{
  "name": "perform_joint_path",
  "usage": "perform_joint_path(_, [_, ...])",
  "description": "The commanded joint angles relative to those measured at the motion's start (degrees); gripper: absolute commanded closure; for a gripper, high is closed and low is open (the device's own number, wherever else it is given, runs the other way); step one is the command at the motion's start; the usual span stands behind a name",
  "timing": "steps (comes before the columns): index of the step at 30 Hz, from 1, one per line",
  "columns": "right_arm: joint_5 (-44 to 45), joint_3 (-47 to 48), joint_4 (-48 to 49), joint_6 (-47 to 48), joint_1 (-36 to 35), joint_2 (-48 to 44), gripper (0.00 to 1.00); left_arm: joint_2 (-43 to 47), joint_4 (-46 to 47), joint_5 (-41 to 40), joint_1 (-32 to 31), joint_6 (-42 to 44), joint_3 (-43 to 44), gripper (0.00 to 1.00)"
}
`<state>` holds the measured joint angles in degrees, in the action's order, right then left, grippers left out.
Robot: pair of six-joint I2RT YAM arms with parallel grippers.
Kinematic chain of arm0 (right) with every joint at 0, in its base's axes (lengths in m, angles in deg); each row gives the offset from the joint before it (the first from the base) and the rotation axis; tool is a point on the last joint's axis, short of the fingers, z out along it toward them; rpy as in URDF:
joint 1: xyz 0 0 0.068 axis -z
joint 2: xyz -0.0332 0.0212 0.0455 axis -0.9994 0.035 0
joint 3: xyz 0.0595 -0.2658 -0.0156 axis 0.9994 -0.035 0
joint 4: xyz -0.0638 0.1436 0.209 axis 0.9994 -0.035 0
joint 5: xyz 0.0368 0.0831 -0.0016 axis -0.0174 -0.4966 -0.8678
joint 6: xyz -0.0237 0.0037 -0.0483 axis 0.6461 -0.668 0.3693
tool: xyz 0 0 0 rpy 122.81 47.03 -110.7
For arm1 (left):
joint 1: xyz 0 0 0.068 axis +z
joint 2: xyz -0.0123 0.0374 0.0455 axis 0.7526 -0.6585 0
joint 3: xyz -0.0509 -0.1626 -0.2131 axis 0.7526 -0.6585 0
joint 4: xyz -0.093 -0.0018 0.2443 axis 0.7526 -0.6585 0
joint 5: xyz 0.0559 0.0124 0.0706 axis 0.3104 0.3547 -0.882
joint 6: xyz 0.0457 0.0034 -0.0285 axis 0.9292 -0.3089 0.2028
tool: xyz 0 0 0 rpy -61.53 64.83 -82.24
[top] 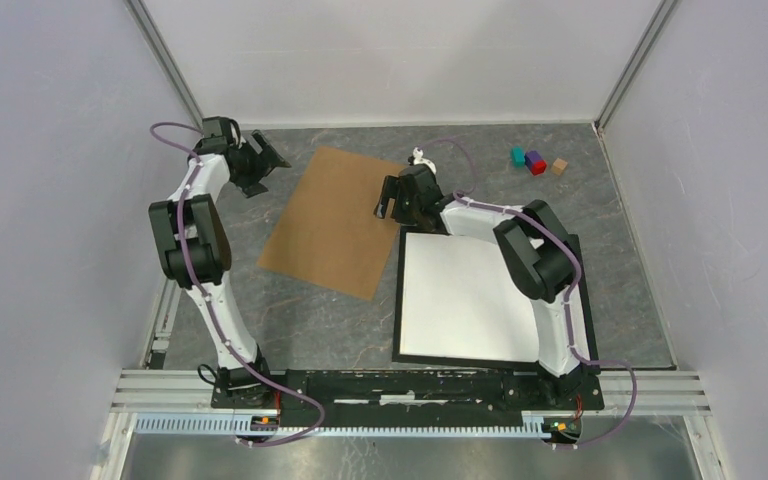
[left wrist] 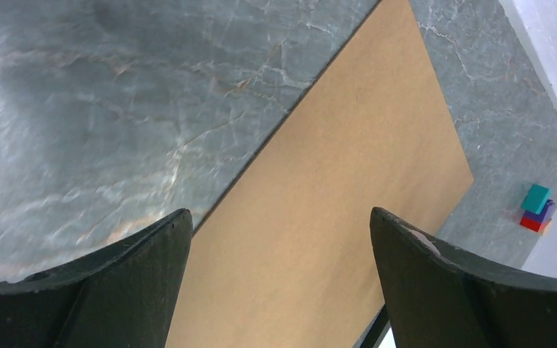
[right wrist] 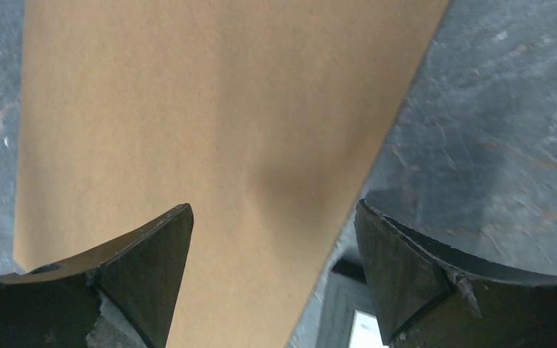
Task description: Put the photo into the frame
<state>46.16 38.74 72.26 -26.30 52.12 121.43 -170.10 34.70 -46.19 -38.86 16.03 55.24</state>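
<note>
Frame (top: 399, 300) lies flat at the tabletop's (top: 320, 320) near right corner, filled by a white sheet (top: 470, 295); we see no photo. Left gripper (left wrist: 279, 212) and right gripper (right wrist: 273, 205) gape empty by the board (top: 335, 220). We judge the frame light, stiff, best pinched at its thin rim.

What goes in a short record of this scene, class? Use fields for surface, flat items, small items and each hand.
surface: grey marbled table
flat items: plain brown rectangular board; thin black rectangular frame to its right, holding a white sheet
small items: coloured blocks, far right corner
left hand: open, empty, over the board's edge
right hand: open, empty, over the board
photo: none visible in any view
</note>
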Motion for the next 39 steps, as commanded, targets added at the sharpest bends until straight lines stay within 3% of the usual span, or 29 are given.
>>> perform_joint_path(1, [0.7,5.3,1.0,-3.9,-0.4,2.6,0.12,-6.9,-3.9,6.1,0.0,5.8,5.6,0.04])
perform_joint_path(8, [1.7,2.2,1.7,-8.7,-0.5,2.2,0.13,-10.9,-8.9,0.6,-0.5,4.5,6.2,0.05])
perform_joint_path(11, [3.2,-2.7,5.6,-10.9,-0.4,-0.6,0.12,-11.0,-12.3,-3.8,-0.6,2.7,6.0,0.05])
perform_joint_path(15, [4.8,-4.1,3.9,-11.4,-0.3,-2.2,0.12,-8.9,-12.8,-4.9,-0.5,-0.1,3.1,0.05])
perform_joint_path(21, [1.0,-2.4,4.3,-11.6,-0.4,1.2,0.12,-6.4,-10.7,-2.6,-0.5,-1.8,-0.4,0.05])
perform_joint_path(31, [-11.5,3.4,18.0,-17.5,-2.6,9.3,0.18,-8.6,-10.7,2.8,-0.6,-4.3,-4.1,0.04])
perform_joint_path(39, [-16.1,7.4,27.3,-21.2,-6.5,6.0,0.23,-5.1,-9.9,5.6,-0.7,-5.1,-8.0,0.04])
